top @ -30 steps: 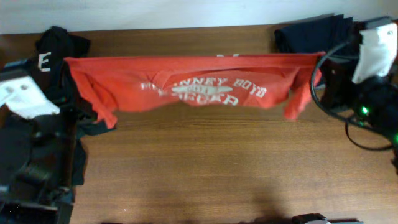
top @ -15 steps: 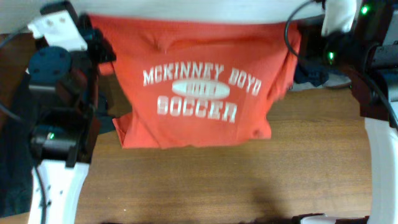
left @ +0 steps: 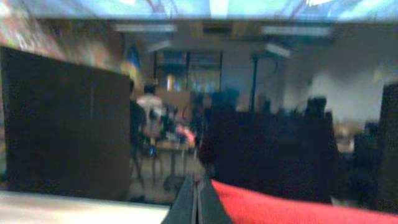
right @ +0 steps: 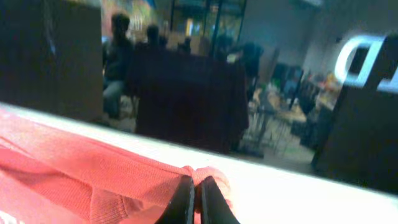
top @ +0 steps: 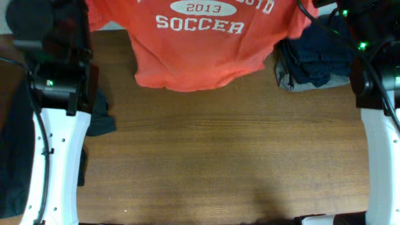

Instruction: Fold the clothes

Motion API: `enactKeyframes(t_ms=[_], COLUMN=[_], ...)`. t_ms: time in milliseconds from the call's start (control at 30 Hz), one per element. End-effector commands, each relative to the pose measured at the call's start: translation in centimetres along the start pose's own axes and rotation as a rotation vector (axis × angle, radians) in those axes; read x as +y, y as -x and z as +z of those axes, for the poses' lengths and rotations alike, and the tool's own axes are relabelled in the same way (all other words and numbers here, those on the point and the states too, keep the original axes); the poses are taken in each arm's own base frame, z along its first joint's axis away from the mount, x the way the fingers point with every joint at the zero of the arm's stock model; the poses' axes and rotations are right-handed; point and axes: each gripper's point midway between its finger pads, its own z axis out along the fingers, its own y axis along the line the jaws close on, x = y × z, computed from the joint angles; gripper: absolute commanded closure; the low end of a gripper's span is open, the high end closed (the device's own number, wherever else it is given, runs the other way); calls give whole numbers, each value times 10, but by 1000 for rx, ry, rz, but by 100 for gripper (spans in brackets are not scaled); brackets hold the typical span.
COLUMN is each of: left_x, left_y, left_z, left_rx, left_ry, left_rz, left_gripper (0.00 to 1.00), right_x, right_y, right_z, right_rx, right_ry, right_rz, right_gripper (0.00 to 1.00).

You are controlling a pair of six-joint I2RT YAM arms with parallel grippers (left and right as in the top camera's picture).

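A brown wooden table (top: 219, 156) is seen from above. An orange-red shirt (top: 200, 56) is held up over its far side. The shirt is spread wide and hangs down, with its lower edge above the wood. White letters (top: 200, 25) reading "2013" and "SOCCER" are shown on it.

The white left arm (top: 56, 144) is seen at one side and the white right arm (top: 381, 150) at the other. Dark clothes (top: 315, 59) are piled on the table, just beside the shirt on the right arm's side. A dark cloth (top: 100, 122) is partly covered by the left arm.

The left gripper (left: 197, 199) is pressed tight, with no gap. The red shirt edge (left: 280, 208) comes right up to its fingers. The right gripper (right: 198, 196) is also squeezed tight, and a bunched bit of the shirt (right: 93, 180) is pinched in it.

The top of the shirt is cut off by the picture edge in the view from above, and the top row of letters is only half shown. Both grippers are out of that view. A blurry, dim room is seen behind both wrist views, and little can be made out there.
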Motion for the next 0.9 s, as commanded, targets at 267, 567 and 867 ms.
enactKeyframes(t_ms=[267, 567, 867], left_x=[37, 37, 40], left_y=[-156, -67, 69], left_z=[24, 56, 36], left_rx=[444, 10, -295], left_ry=[80, 110, 122], left_rz=[169, 79, 13], left_gripper=[100, 100, 100], right_x=[-13, -42, -50], right_y=[-124, -24, 71], right_z=[47, 61, 25], right_rx=[342, -78, -316], right_ry=[-25, -116, -170], right_rz=[19, -96, -83], right_gripper=[96, 96, 96])
